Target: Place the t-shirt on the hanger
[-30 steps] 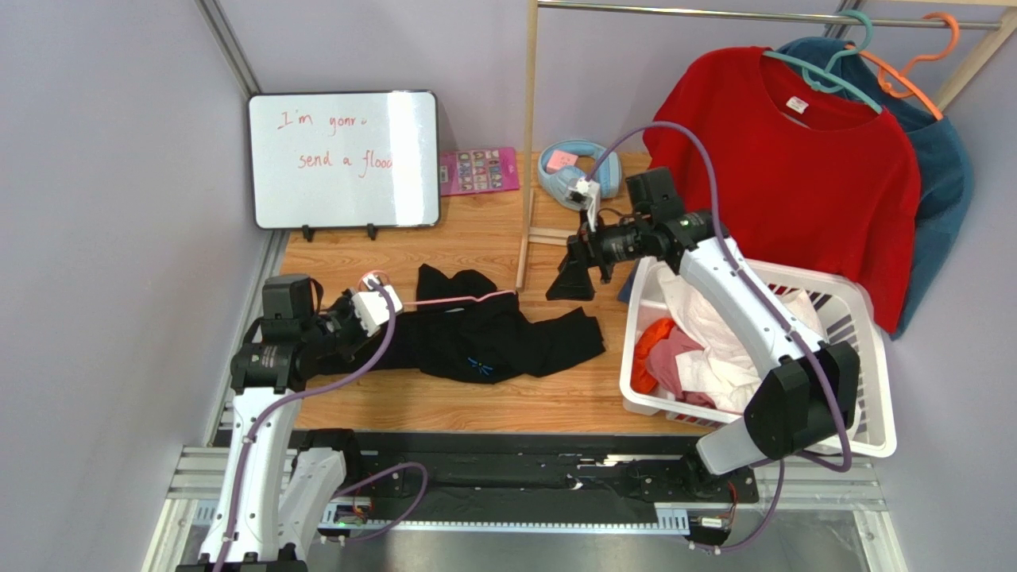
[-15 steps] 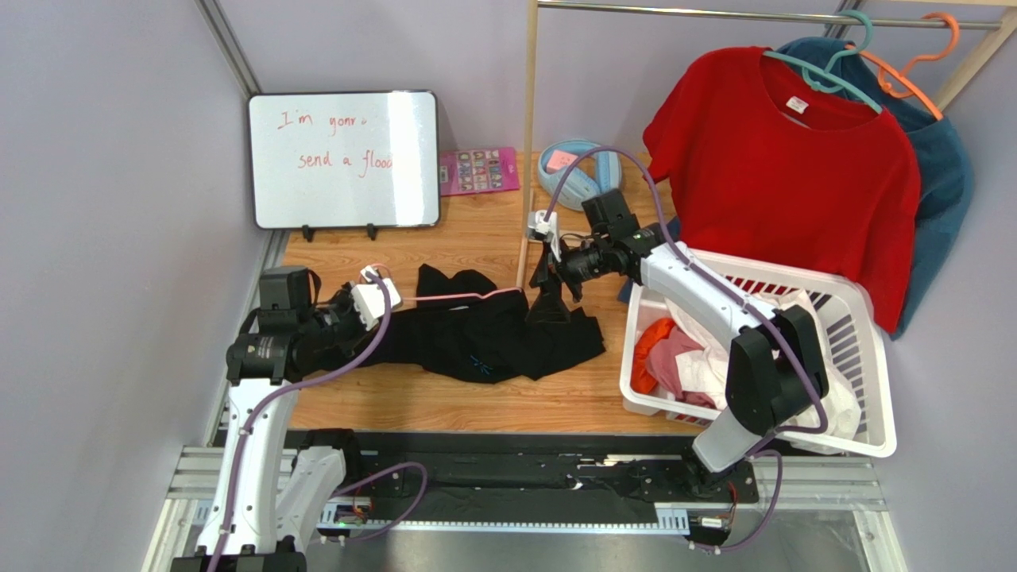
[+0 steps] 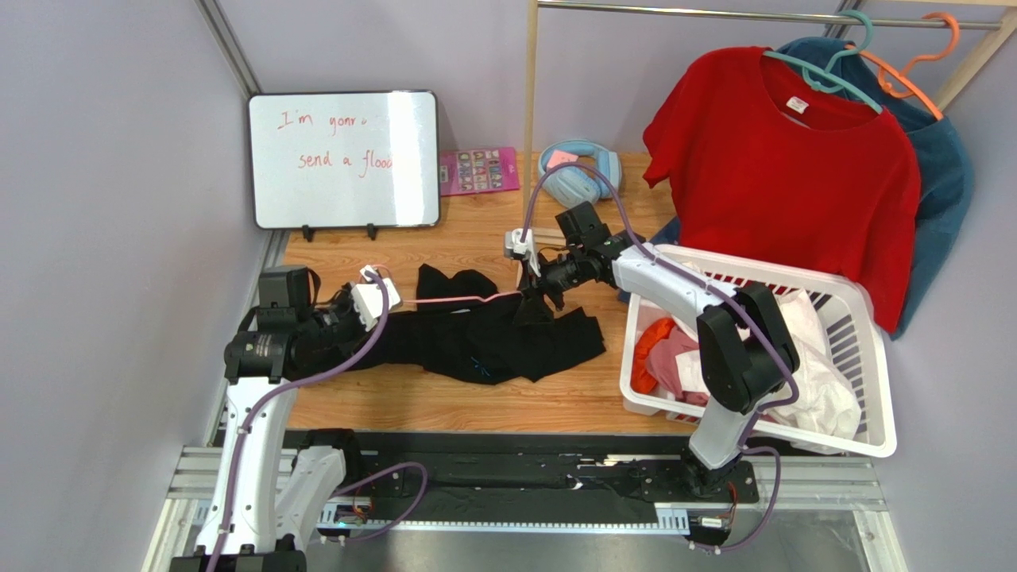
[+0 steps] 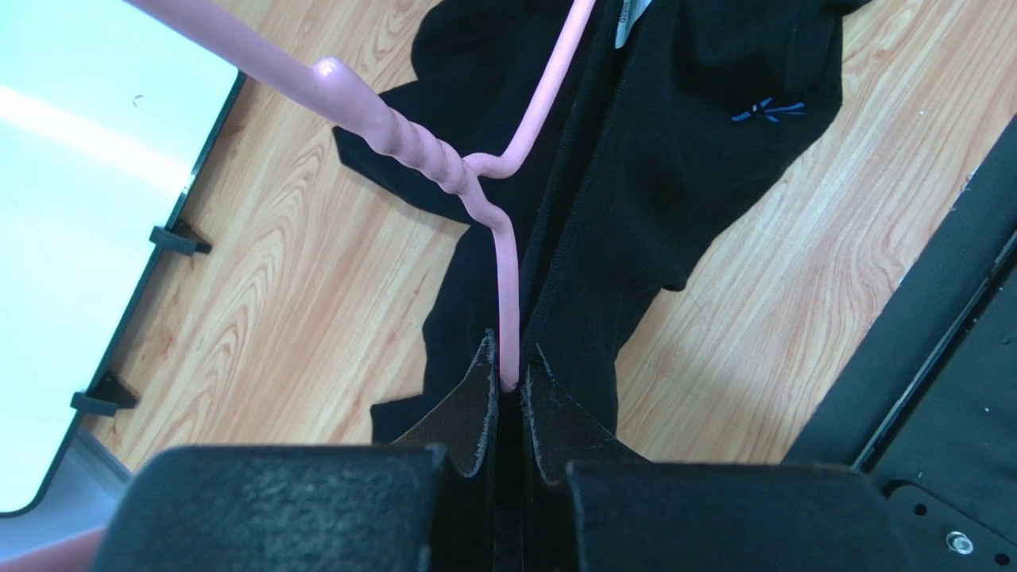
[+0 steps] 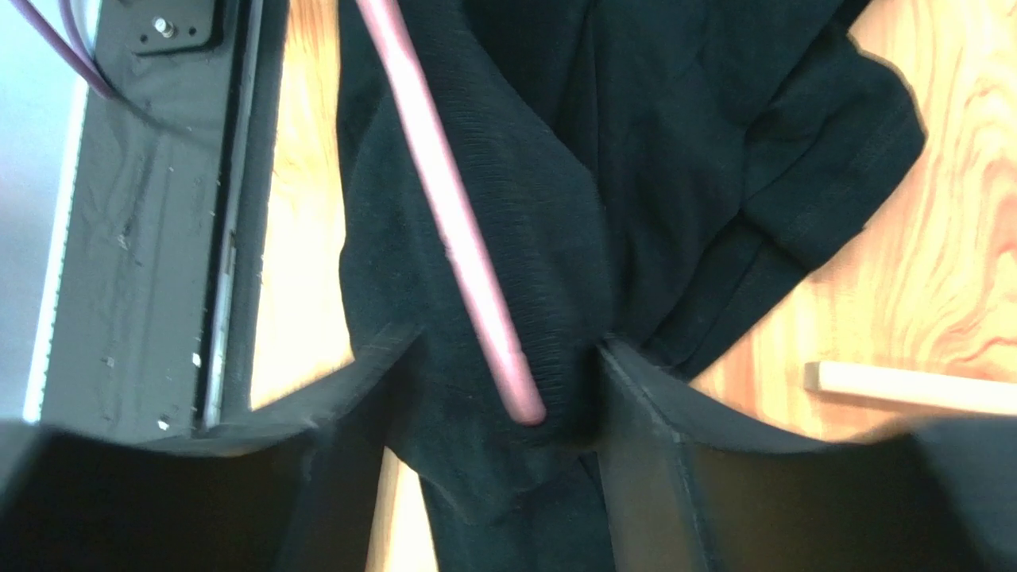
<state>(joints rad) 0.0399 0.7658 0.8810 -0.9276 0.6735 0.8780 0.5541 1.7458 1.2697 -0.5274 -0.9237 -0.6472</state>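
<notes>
The left arm rises from its base, bends at the elbow and reaches right, with the forearm low and near level. The left gripper is clamped on the thin pink wire hanger, its black fingers pinched against the wire. The right arm folds at the elbow and extends left toward the table centre, wrist pitched downward. The right gripper points down with its jaws standing well apart.

Bright, even light with soft shadows; the whiteboard glares white, and the right wrist view is slightly blurred.
</notes>
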